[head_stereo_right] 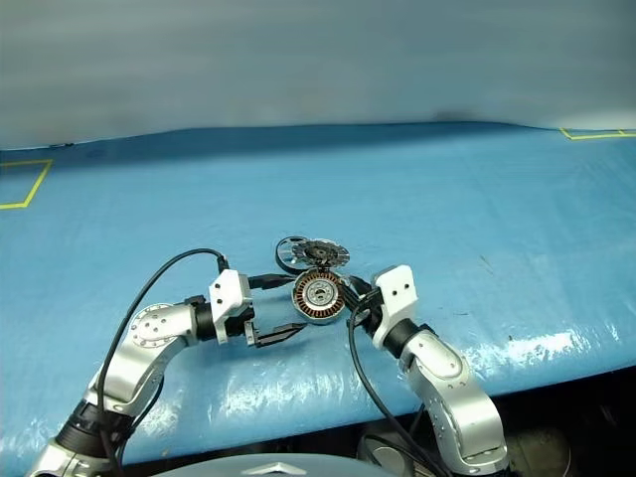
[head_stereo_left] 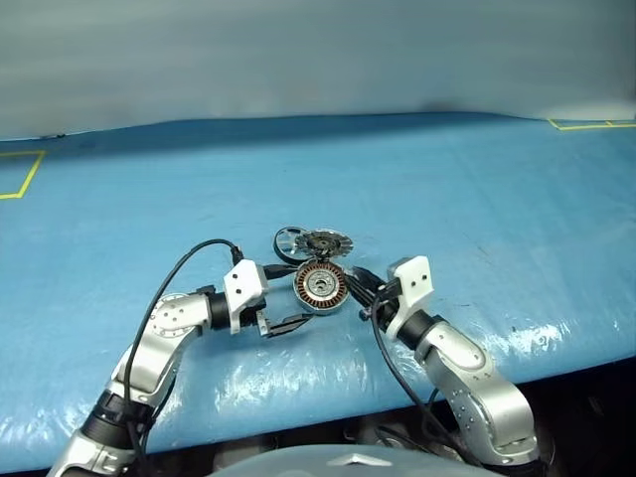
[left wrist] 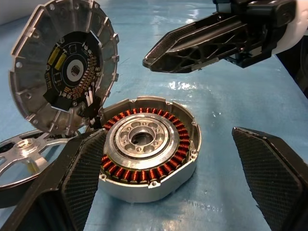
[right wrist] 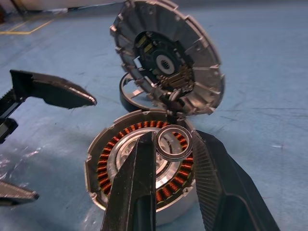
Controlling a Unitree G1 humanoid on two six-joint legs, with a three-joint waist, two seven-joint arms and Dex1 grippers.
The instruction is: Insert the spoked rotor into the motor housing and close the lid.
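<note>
The motor housing (left wrist: 149, 144), a silver cup with copper windings, lies face up on the blue sheet. Behind it the lid (left wrist: 67, 62) stands tilted, its ribbed dark inner face showing, joined to the housing by thin wires. The spoked rotor (left wrist: 21, 156) lies flat behind the lid, partly hidden. My left gripper (head_stereo_left: 301, 295) is open wide beside the housing, one finger (left wrist: 82, 178) close to its rim. My right gripper (right wrist: 173, 142) is shut on a small metal ring (right wrist: 163, 149), held just above the windings on the housing's other side.
The blue plastic sheet (head_stereo_left: 477, 199) covers the whole table, wrinkled and glossy near the front edge (head_stereo_left: 556, 343). Yellow tape marks sit at the far left (head_stereo_left: 25, 179) and far right (head_stereo_left: 586, 124). A black cable (head_stereo_left: 174, 273) loops over my left arm.
</note>
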